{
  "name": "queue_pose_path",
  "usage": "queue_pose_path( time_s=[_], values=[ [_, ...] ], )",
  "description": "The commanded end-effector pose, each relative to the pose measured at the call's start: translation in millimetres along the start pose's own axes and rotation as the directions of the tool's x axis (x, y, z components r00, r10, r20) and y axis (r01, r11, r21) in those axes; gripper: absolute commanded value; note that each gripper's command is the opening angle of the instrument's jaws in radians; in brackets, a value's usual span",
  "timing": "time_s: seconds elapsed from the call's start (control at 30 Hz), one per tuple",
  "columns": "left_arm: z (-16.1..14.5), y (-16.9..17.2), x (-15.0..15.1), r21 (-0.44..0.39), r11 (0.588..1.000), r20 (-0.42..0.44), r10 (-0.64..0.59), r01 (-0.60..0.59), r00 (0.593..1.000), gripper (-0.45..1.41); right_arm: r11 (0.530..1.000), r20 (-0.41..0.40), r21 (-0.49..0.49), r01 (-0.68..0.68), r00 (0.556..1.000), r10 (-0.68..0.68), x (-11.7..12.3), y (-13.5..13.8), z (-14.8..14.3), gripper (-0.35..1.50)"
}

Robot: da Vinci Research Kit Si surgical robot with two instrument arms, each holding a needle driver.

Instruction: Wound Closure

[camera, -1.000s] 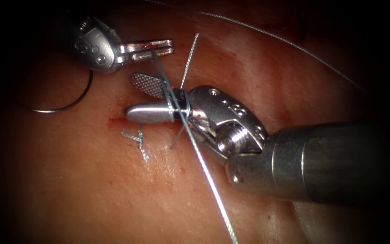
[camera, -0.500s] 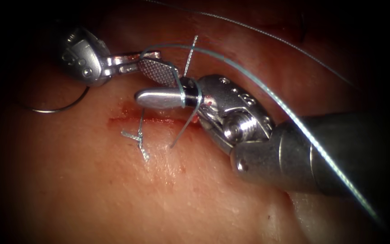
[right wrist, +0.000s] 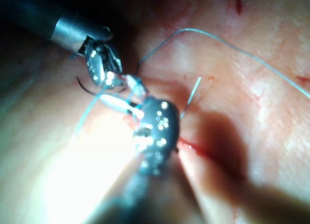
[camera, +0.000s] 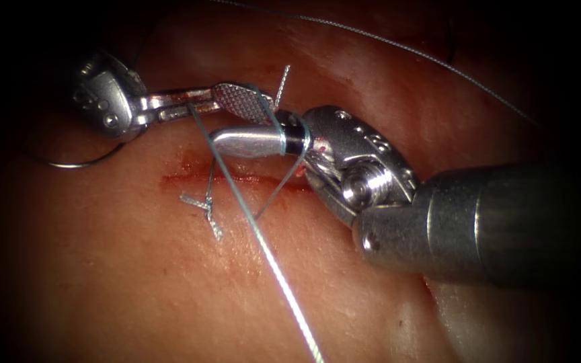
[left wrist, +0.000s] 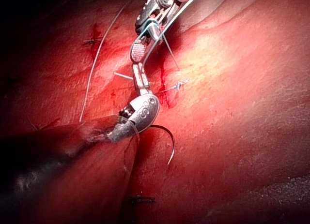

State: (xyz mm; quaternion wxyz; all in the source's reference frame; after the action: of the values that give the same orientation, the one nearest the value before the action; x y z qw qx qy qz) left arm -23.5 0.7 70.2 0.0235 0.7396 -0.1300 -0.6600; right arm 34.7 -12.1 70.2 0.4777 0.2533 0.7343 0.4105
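My left tool comes in from the upper left, its jaws shut on the thread. From there the thread runs down toward the front, and a turn of it lies around my right tool. That tool's jaws are open over the cut and hold nothing. A short thread tail stands up just behind them. The curved needle lies loose on the tissue, left of the cut, and neither tool holds it. The left wrist view shows the needle beside my left tool.
A tied stitch with short cut ends sits just below the cut's left end. Red fluid marks the cut's edges. A thin strand of thread arcs across the far tissue. My right tool's shaft covers the right side.
The long strand swung over my right tool's shaft and back down to the front, leaving a turn around its jaws. My left tool drifted left; my right tool shifted up and right.
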Motion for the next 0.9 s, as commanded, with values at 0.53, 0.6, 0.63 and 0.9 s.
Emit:
queue_pose_path(
  time_s=[0.53,0.6,0.63,0.9],
  values=[
    [0.7,1.5,0.5,-0.003,1.0,-0.009,0.003,-0.003,1.0,-0.45,0.999,-0.023,-0.041,0.011,1.0,-0.012,-0.5,0.8,-0.2,0.83],
    [1.0,1.4,0.4,-0.008,1.0,-0.01,0.003,-0.003,1.0,-0.45,0.999,-0.024,-0.041,0.006,1.0,-0.007,-0.4,0.9,-0.3,0.83],
    [1.2,1.4,0.3,-0.01,1.0,-0.008,0.003,-0.003,1.0,-0.45,0.999,-0.026,-0.04,0.005,1.0,-0.006,-0.4,0.8,-0.3,0.83],
    [3.1,2.0,-0.9,-0.026,1.0,-0.003,0.006,-0.006,1.0,-0.45,0.999,-0.067,-0.03,-0.035,0.997,0.033,-0.3,0.5,0.3,0.84]
  ],
)
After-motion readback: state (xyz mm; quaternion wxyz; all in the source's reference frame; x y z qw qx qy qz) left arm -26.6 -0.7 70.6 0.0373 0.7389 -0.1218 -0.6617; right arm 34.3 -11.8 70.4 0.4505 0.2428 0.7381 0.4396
